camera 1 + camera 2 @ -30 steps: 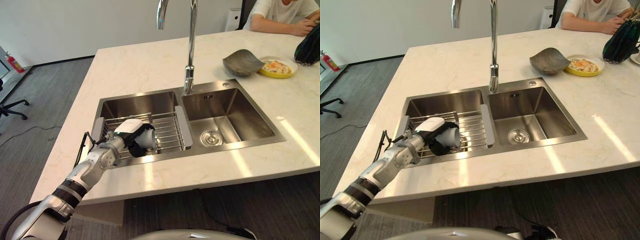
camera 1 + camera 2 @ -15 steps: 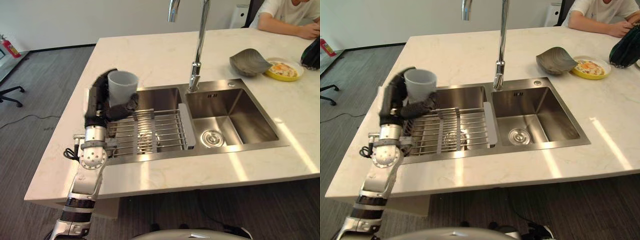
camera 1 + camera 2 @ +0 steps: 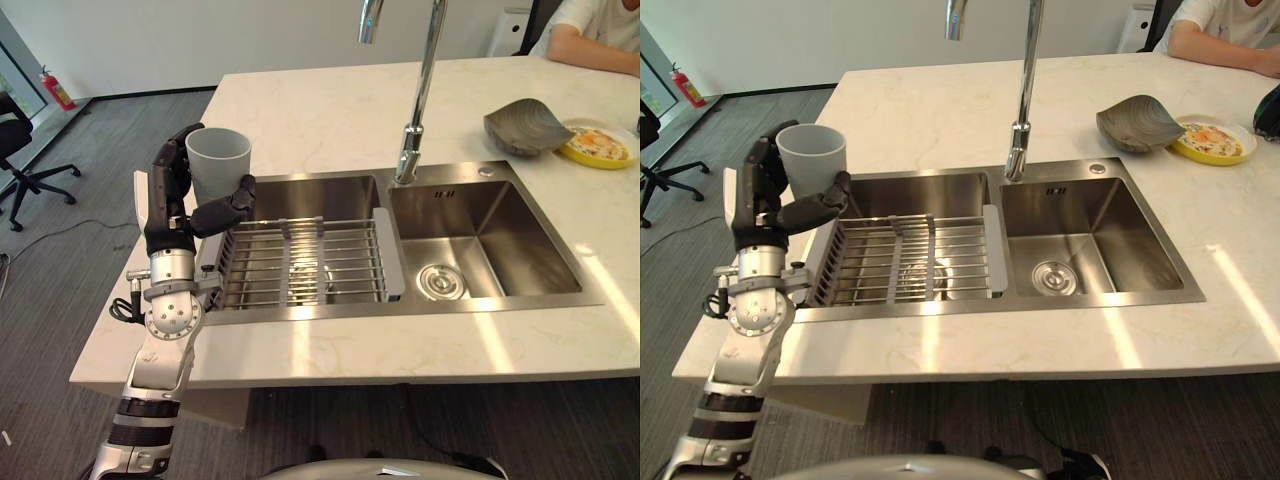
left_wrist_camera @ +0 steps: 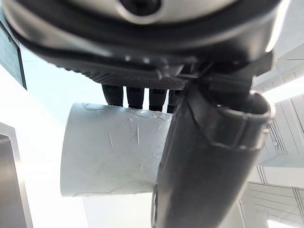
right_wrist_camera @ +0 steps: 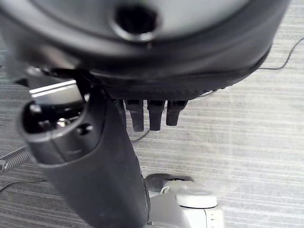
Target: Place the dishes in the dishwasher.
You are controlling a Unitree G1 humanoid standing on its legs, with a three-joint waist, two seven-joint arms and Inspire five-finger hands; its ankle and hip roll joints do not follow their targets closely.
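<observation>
Early in the task, by the look of it: one dish lifted, none yet stowed, and no dishwasher anywhere in sight.

Nearest, raised upright above the counter's near-left corner: one pale grey plastic cup [image 3: 218, 164], clasped by the dark left hand [image 3: 172, 200], fingers wrapped behind its wall and thumb pressed across the front. Same hold confirmed from the left wrist. Dark right hand [image 5: 118, 137] hanging low over grey floor, holding nothing; fingers look short and partly curled, though too little to tell for certain.

Just beyond the cup: one steel double-basin sink [image 3: 480, 262] set into the white marble counter [image 3: 300, 120], with one wire drying rack [image 3: 300, 262] across the left basin, apparently bare. One tall chrome tap [image 3: 415, 110] behind.

Farther off, at the far right: one dark grey curved bowl [image 3: 527, 124] touching one yellow plate holding food [image 3: 598, 143]. Both possibly still to collect.
</observation>
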